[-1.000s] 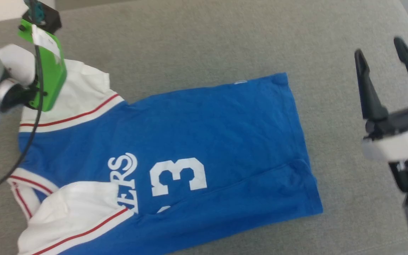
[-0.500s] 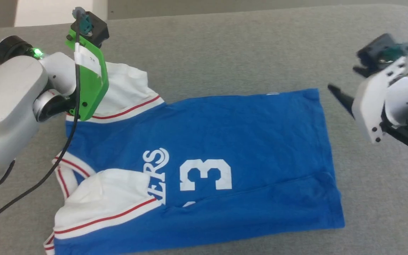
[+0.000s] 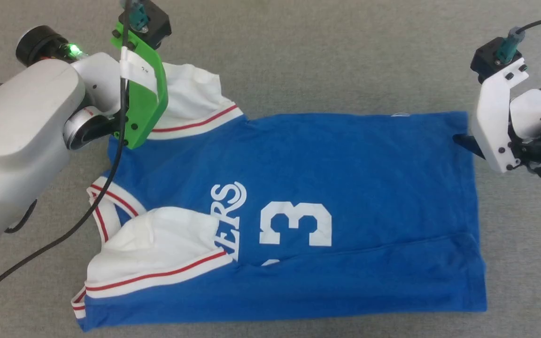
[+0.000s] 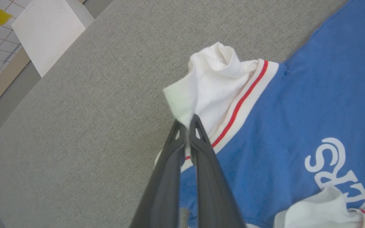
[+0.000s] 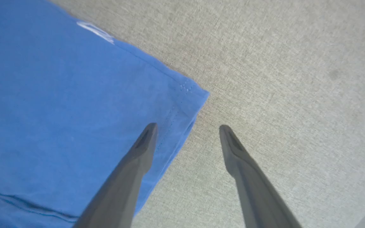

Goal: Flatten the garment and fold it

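The garment (image 3: 345,178), a royal blue jersey T-shirt, is lying spread on the grey fabric worktop (image 3: 322,56), collar end to the left and hem to the right. Along its near side a long crease (image 3: 369,246) is running through the blue cloth towards the hem. At the near left, the near sleeve (image 3: 158,244), white with red-striped trim, is lying folded in over the chest and covering the start of the white lettering (image 3: 226,211). The white number 3 (image 3: 296,223) is sitting just right of that lettering. Farther back on the left, the far sleeve (image 3: 190,98) is bunching up off the cloth, partly behind the green bracket (image 3: 141,108) on the left wrist. The left claw (image 4: 187,122) is pinching the edge of that sleeve, its two dark fingers pressed together on the white fabric. At the far right, the right claw (image 5: 187,129) is hanging spread wide at the hem corner (image 5: 201,93), one fingertip over the blue hem and the other over bare worktop; whether either is touching, I cannot tell
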`<state>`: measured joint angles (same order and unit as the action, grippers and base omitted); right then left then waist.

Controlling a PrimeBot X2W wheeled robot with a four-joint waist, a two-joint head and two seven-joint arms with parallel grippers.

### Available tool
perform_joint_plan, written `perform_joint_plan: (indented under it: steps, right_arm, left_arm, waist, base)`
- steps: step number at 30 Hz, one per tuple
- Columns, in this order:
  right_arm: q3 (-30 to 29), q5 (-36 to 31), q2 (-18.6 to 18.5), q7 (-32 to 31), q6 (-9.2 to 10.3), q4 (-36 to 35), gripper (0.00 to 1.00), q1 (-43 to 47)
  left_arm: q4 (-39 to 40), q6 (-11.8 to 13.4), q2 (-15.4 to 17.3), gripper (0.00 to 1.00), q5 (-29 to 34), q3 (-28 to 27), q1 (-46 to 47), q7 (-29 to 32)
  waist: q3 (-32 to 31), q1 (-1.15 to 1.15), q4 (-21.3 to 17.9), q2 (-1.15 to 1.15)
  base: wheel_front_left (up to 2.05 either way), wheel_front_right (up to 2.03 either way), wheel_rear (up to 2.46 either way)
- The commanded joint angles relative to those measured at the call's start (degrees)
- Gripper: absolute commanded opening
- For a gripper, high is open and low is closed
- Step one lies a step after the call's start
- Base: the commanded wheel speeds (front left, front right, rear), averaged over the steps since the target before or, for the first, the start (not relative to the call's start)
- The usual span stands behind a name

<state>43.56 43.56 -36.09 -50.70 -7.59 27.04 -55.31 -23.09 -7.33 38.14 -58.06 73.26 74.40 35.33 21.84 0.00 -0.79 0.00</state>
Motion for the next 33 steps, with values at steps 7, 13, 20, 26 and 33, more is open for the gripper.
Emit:
perform_joint_plan:
  steps: [7, 13, 20, 26, 33]
  right_arm:
    - [4.09, 1.49, 1.98, 4.23, 0.1, 5.38, 1.0, 1.15]
    - [7.81, 3.51, 1.82, 6.66, 0.1, 7.17, 0.0, 1.42]
    - [10.89, 5.33, 1.21, 11.15, 0.1, 7.73, 0.0, -0.07]
    - [13.15, 6.95, 0.83, 16.36, 0.1, 7.68, 0.0, -0.07]
    - [15.47, 8.31, -1.66, 24.85, 0.1, 6.12, 0.0, 2.49]
  left_arm:
    - [0.57, -0.15, -0.06, 0.0, 1.24, 0.08, 1.6, -0.65]
    - [0.25, -0.15, 0.15, 0.0, 1.35, 0.08, 1.39, -0.86]
    - [-1.48, -0.15, 0.49, 0.0, 1.23, 0.09, -1.34, -1.57]
    - [-1.79, -0.15, 1.18, 0.0, 0.12, 0.09, -4.12, -2.99]
    - [0.52, -0.15, 2.99, 0.0, 0.15, 0.09, -8.95, -6.09]
  waist:
    - [3.56, 0.0, 2.04, 0.0]
    - [3.44, 0.0, 1.58, 0.0]
    - [-0.35, 0.0, 0.17, 0.0]
    - [-4.74, 0.0, -0.63, 0.0]
    - [-11.11, 0.0, -0.25, 0.0]
  base:
    - [0.0, 0.0, 0.0]
    - [0.0, 0.0, 0.0]
    - [0.0, 0.0, 0.0]
    - [0.0, 0.0, 0.0]
    - [0.0, 0.0, 0.0]
